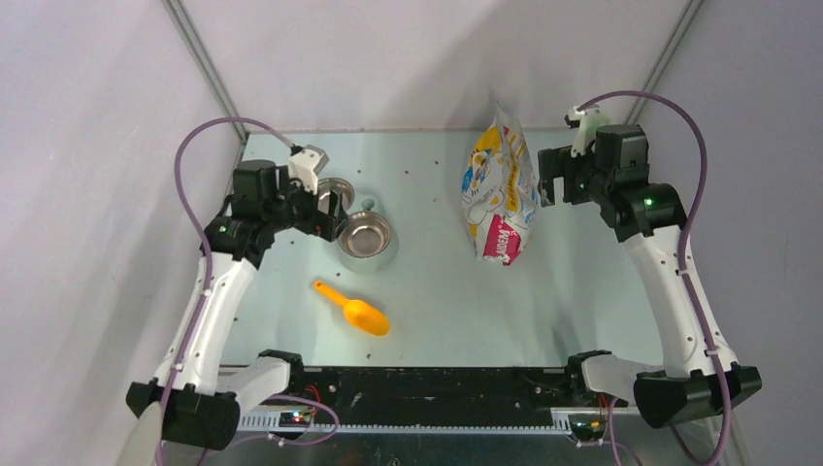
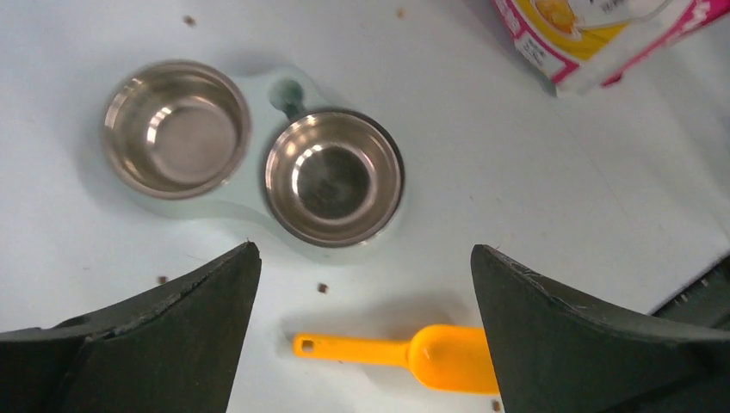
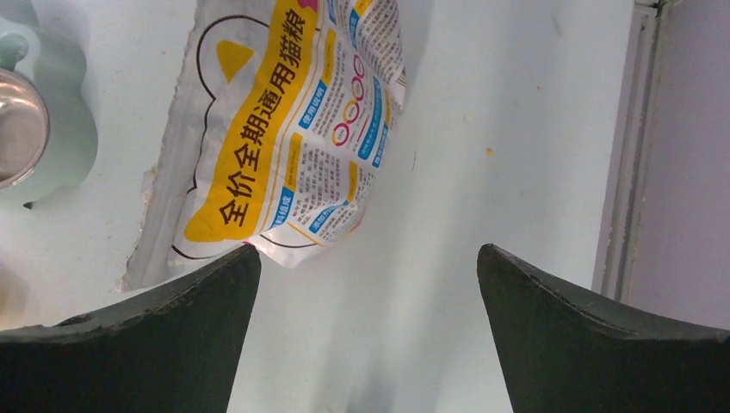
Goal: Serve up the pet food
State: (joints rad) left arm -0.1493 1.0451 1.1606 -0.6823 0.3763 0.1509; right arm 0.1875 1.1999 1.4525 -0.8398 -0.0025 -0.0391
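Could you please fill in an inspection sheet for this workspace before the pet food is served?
Surface: pale table, flat, lightly marked.
Job's things: both steel bowls empty; orange scoop lying in front of them; printed bag standing to their right.
Clutter: a few stray pet food pieces on the table.
Grippers: left gripper above the bowls and scoop, right gripper near the bag; jaws wide apart, holding nothing.
Cables: purple cables looped from each wrist down its arm.
Surroundings: plain pale walls; metal frame strips in the corners; dark rail with small circuit boards and wires along the front edge.
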